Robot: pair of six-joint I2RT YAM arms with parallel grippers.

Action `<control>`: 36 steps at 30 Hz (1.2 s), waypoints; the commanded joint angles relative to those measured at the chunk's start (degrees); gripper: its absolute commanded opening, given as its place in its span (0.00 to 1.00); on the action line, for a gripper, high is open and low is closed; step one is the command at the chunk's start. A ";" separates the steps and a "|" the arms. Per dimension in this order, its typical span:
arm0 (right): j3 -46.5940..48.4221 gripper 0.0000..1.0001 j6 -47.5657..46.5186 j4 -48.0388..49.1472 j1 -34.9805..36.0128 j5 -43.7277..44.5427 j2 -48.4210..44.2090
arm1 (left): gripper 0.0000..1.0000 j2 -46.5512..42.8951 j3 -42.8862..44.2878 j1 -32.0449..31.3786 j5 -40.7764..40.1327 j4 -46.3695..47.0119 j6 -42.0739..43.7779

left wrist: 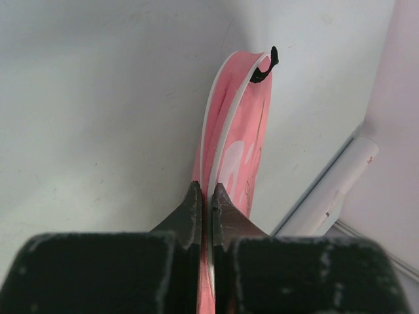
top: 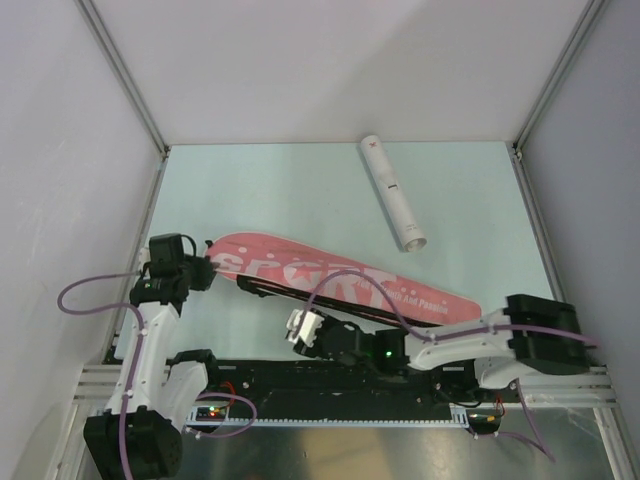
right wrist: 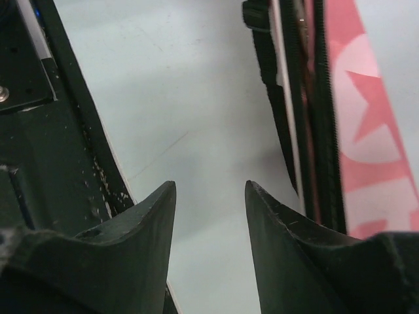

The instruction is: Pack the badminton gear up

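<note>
While the pink racket-shaped fabric bag (top: 340, 282) lettered "SPORT" lies slantwise across the pale green table (top: 270, 190), my left gripper (top: 207, 270) holds its broad rounded end, fingers pressed together on the bag's white-piped edge. Along the bag's near side runs its black strap (top: 268, 290), and just beside that my right gripper (top: 297, 330) hovers with fingers spread and nothing between them. Beyond the bag's far side, well apart from it, lies the long white cylindrical tube (top: 393, 192).
</note>
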 commanded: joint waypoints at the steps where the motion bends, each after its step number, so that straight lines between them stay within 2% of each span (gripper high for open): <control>1: 4.55 0.51 0.02 12.66 -0.14 0.55 8.64 | 0.00 -2.46 3.11 0.33 -1.18 -3.23 -5.44; 9: 8.21 0.58 -4.37 25.92 -4.44 7.04 23.80 | 0.00 -4.18 4.00 0.35 -1.12 -5.69 -6.38; 16: 9.63 0.69 -9.92 33.24 -8.17 11.91 30.89 | 0.00 -4.80 5.13 0.31 -1.95 -7.17 -5.90; 20: 10.85 0.71 -10.07 32.88 -10.27 10.85 33.09 | 0.00 -4.95 5.40 0.34 -1.80 -7.78 -6.00; 22: 11.33 0.67 -9.12 31.50 -11.31 9.21 33.43 | 0.00 -5.08 5.47 0.33 -1.89 -7.85 -6.10; 27: 11.44 0.28 -6.40 23.45 -11.74 10.41 32.00 | 0.00 -4.85 6.71 0.31 -5.36 -8.02 -5.42; 31: 10.30 0.05 1.30 10.44 -9.97 11.63 27.73 | 0.00 -4.53 7.25 0.36 -9.44 -7.95 -5.00; 36: 9.15 0.00 7.71 -4.35 -5.26 17.08 19.63 | 0.00 -4.29 7.87 0.35 -14.08 -7.99 -3.19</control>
